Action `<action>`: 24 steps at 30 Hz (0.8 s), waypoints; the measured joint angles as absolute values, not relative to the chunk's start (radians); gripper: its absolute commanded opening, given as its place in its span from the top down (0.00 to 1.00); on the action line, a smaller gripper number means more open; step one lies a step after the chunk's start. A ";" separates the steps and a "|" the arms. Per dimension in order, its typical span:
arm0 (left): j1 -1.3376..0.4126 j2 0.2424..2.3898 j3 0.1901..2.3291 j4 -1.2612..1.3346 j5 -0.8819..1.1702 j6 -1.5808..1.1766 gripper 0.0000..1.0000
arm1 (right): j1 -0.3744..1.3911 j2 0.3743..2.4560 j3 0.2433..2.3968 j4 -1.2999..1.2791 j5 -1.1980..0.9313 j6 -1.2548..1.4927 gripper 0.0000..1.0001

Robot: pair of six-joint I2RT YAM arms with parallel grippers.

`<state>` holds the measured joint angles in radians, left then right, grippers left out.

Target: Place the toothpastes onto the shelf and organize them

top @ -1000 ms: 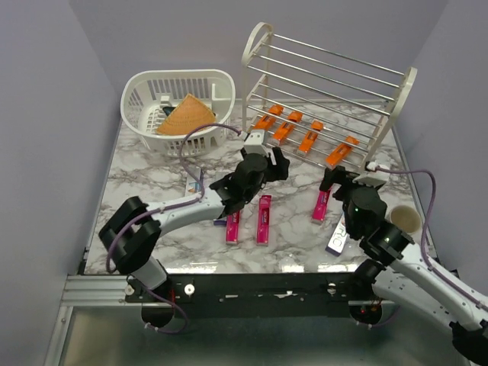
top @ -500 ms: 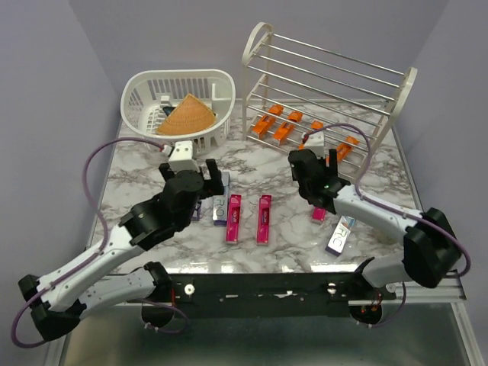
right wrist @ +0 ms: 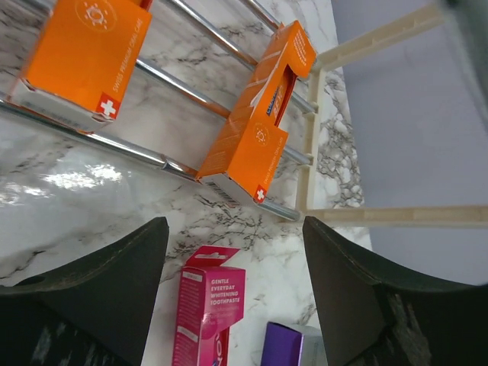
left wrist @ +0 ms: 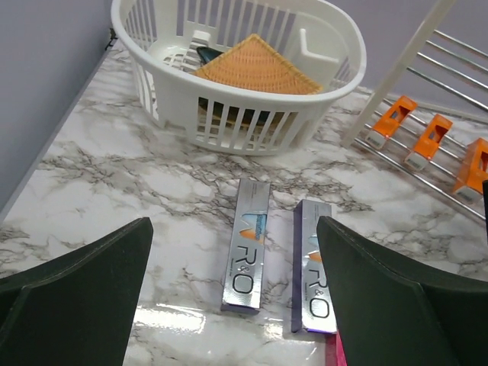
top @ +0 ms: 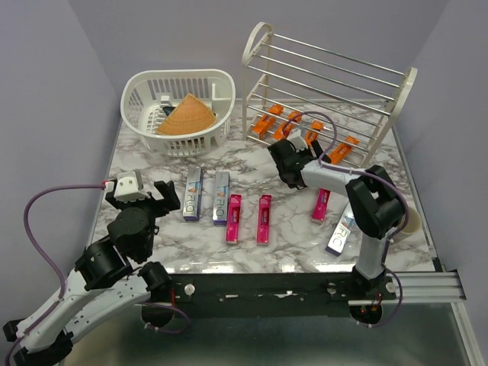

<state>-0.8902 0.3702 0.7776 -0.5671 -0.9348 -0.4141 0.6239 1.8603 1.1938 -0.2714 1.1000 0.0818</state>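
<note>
Several orange toothpastes (top: pixel 286 126) lie on the bottom rods of the cream shelf (top: pixel 257 40). Two silver cartons (top: pixel 193 194) lie side by side left of centre, and a third (top: pixel 339 231) lies at the right. Three magenta cartons (top: pixel 233 219) lie on the marble. My left gripper (top: pixel 141 194) is open and empty at the near left; its wrist view (left wrist: pixel 232 225) shows the two silver cartons (left wrist: pixel 248 255) ahead. My right gripper (top: pixel 286 156) is open and empty in front of the shelf; its wrist view (right wrist: pixel 232 225) shows orange cartons (right wrist: pixel 255 130) and a magenta carton (right wrist: pixel 206 313).
A white slotted basket (top: pixel 137 91) with a tan woven cone (top: pixel 185 114) stands at the back left. A round cup-like thing (top: pixel 404 221) sits at the right edge. Purple walls close in on the left, back and right.
My left arm has drawn back from the table's middle to the near left, uncovering the two silver cartons. My right gripper has moved down in front of the shelf. Both stay empty.
</note>
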 measured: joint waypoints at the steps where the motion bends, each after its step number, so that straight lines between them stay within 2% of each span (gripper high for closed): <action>1: -0.890 0.368 0.765 -0.567 -0.954 -0.403 0.01 | 0.619 1.878 1.194 -0.272 1.107 0.063 0.21; 4: -0.888 0.369 0.743 -0.567 -0.963 -0.391 0.01 | 0.606 1.919 1.190 -0.252 1.117 -0.010 0.21; 15: -0.830 0.405 0.732 -0.549 -0.949 -0.355 0.01 | 0.567 1.926 1.066 0.064 1.071 -0.432 0.22; 24: -0.787 0.413 0.728 -0.532 -0.922 -0.347 0.01 | 0.547 1.940 1.018 0.205 1.001 -0.654 0.27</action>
